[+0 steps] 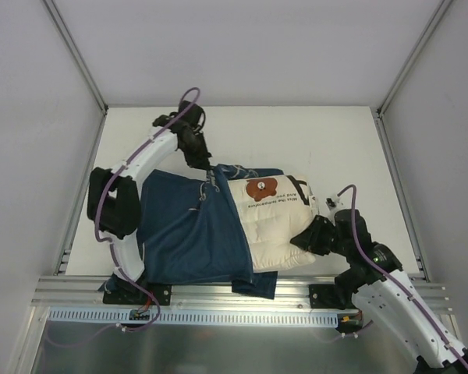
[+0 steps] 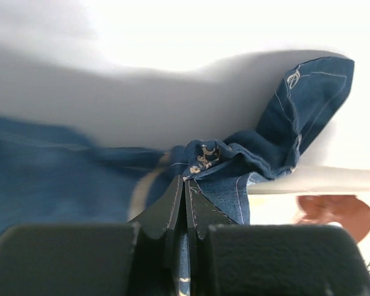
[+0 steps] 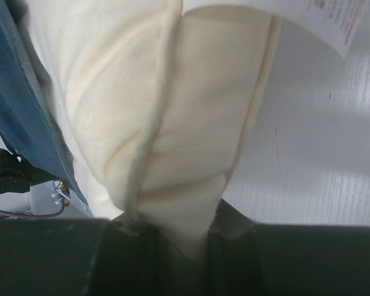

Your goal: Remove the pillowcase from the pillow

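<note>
1. Half the pillow (image 1: pixel 279 222) lies hidden inside the pillowcase (image 1: pixel 189 234), left of its bare end.
2. Left gripper (image 2: pixel 185 184) pinches bunched pillowcase; the overhead view shows this too.
3. Right gripper (image 3: pixel 172 239) clamps the pillow's corner.

One pillowcase (image 1: pixel 189 234), one pillow (image 1: pixel 279 222), two claws (image 1: pixel 208 173) (image 1: pixel 307 237).

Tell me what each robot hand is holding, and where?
The left hand pinches a bunched edge of the navy pillowcase; the right hand pinches an edge of the cream pillow.
</note>
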`<state>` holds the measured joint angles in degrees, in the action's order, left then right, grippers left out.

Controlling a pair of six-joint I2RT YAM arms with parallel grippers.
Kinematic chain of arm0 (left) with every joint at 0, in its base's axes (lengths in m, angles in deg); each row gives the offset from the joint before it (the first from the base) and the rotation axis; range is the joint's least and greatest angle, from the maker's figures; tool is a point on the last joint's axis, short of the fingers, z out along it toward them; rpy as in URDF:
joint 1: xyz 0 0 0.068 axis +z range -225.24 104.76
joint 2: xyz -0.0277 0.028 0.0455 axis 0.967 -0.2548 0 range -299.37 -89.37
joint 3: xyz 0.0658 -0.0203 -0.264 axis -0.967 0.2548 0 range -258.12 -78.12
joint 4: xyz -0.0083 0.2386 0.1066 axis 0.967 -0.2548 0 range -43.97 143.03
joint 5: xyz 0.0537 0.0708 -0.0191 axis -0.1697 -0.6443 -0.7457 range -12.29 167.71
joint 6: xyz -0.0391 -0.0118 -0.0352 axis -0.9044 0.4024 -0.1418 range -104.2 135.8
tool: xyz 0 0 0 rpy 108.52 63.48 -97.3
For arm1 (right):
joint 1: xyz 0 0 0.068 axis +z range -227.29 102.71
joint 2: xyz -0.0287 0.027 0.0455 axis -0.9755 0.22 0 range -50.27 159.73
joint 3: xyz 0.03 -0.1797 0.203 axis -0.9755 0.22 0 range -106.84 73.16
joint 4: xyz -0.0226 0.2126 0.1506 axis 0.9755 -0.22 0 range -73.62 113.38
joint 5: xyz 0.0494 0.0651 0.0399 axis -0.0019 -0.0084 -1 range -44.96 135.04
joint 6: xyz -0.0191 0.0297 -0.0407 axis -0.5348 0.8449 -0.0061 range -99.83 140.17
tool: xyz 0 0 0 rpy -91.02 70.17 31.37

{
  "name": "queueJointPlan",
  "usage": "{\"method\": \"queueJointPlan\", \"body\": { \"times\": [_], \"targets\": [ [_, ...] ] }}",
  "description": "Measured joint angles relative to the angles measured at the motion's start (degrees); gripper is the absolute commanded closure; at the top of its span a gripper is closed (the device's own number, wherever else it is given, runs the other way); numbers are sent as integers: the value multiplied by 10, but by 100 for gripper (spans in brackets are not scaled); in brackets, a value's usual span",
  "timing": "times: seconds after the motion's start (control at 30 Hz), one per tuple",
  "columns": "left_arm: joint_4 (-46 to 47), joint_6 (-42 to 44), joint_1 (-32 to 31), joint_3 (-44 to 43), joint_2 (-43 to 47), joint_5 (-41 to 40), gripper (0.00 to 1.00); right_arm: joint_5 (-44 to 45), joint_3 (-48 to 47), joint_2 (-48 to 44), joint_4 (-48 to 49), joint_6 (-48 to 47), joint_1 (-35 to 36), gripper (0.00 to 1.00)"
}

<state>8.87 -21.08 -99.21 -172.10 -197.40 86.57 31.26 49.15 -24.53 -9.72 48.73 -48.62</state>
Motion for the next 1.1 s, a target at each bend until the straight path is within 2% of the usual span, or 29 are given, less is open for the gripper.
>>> {"method": "queueJointPlan", "body": {
  "times": [0.13, 0.23, 0.37, 0.47, 0.5, 0.57, 0.6, 0.67, 0.7, 0.73, 0.9, 1.03, 1.1],
  "targets": [
    [-23, 0, 76, 48, 62, -2, 100, 17, -6, -17, -9, 6, 1, 99],
    [-33, 0, 100, 66, 90, -2, 100, 27, -31, -18, -24, 6, 2, 99],
    [-42, 3, 110, 67, 115, -1, 100, 66, -116, -22, -78, -3, 4, 99],
    [-49, 3, 125, 66, 136, -1, 100, 104, -222, -22, -121, -27, 6, 99],
    [-53, 4, 128, 64, 142, 0, 96, 114, -259, -16, -130, -38, 7, 99],
    [-56, 9, 131, 53, 150, 14, 79, 131, -316, -9, -140, -60, 7, 99],
    [-54, 14, 132, 46, 151, 22, 58, 140, -332, -5, -145, -70, 7, 99],
    [-46, 24, 132, 41, 154, 29, 37, 158, -339, -1, -154, -84, 7, 99],
    [-45, 27, 134, 42, 155, 30, 29, 165, -338, 0, -162, -87, 7, 99],
    [-42, 32, 136, 47, 158, 29, 25, 174, -335, 0, -172, -88, 7, 99],
    [-39, 34, 152, 107, 198, -16, 23, 203, -311, -13, -216, -91, 6, 99],
    [-42, 30, 161, 135, 220, -46, 12, 224, -292, -24, -244, -90, 3, 99],
    [-42, 24, 161, 144, 221, -52, 12, 230, -288, -28, -242, -90, 3, 99]
  ]
}}
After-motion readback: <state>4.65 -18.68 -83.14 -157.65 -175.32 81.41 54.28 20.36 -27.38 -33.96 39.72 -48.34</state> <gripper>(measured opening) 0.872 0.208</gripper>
